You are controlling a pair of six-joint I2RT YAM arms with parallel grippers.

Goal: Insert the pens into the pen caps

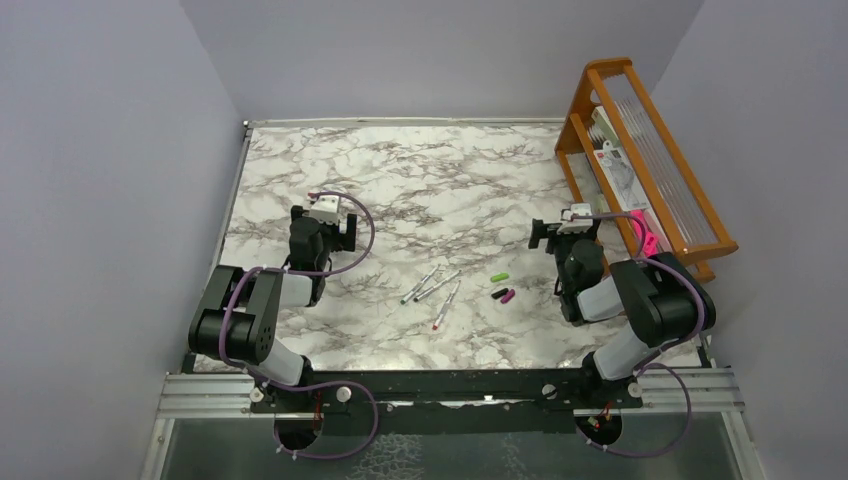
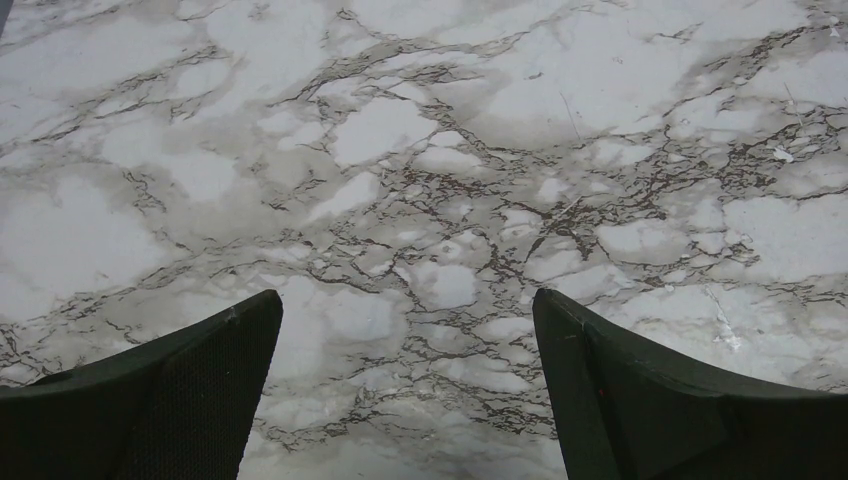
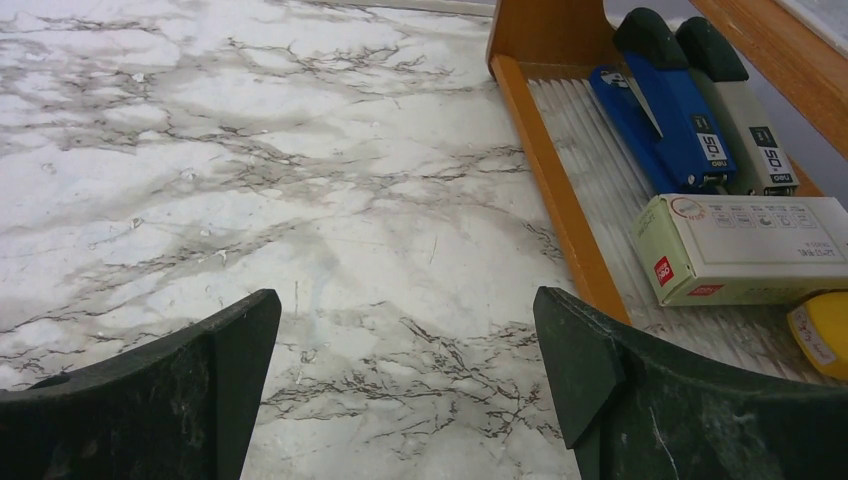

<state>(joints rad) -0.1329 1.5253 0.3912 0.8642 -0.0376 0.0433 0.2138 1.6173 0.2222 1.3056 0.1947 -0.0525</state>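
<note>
Three thin silvery pens lie close together near the front middle of the marble table in the top view. Just right of them lie the green cap, the black cap and the magenta cap. My left gripper is open and empty, well left of the pens. My right gripper is open and empty, behind and right of the caps. Both wrist views show only bare marble between the jaws; pens and caps are out of those views.
An orange wooden rack stands at the back right. In the right wrist view it holds a blue stapler, a grey stapler and a pale box. A pink tool hangs at its front.
</note>
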